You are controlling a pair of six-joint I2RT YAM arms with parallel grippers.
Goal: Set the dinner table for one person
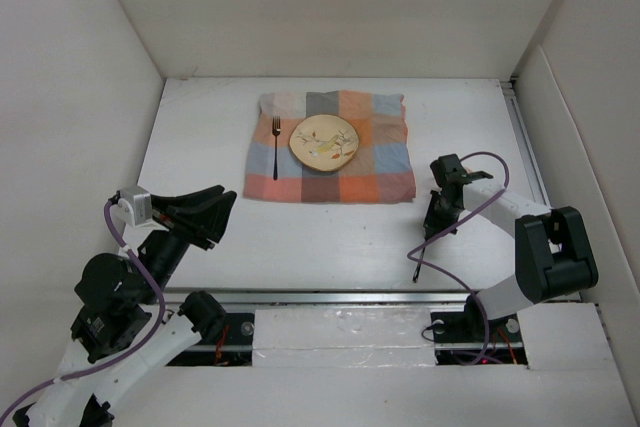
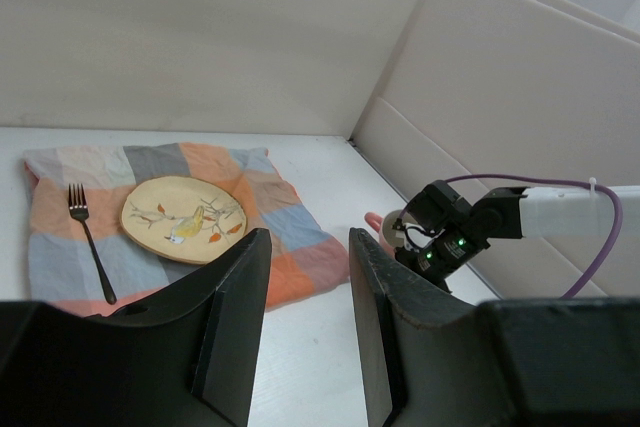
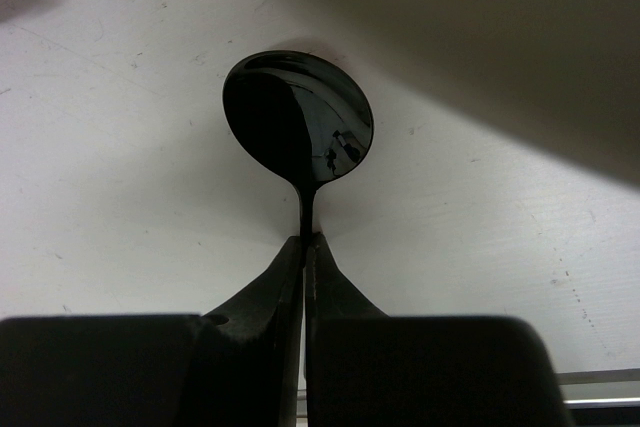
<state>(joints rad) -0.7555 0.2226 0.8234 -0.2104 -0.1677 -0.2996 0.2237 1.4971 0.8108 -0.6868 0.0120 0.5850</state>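
The white dinner table [image 1: 330,237] carries an orange, grey and pink checked cloth [image 1: 385,162]. On the cloth lie a cream plate with a bird pattern [image 1: 322,141] and a black fork [image 1: 275,147] to its left. My right gripper [image 3: 303,239] is shut on the handle of a black spoon [image 3: 298,117], which lies flat on the bare tabletop. In the top view this gripper [image 1: 432,222] is right of the cloth's near right corner. My left gripper [image 2: 308,237] is open and empty, above the table at the near left [image 1: 215,209].
A pinkish cup [image 2: 385,230] stands on the table just behind the right gripper [image 2: 445,247]; only part of it shows. White walls close in the table on the left, back and right. A metal rail [image 1: 350,297] runs along the near edge.
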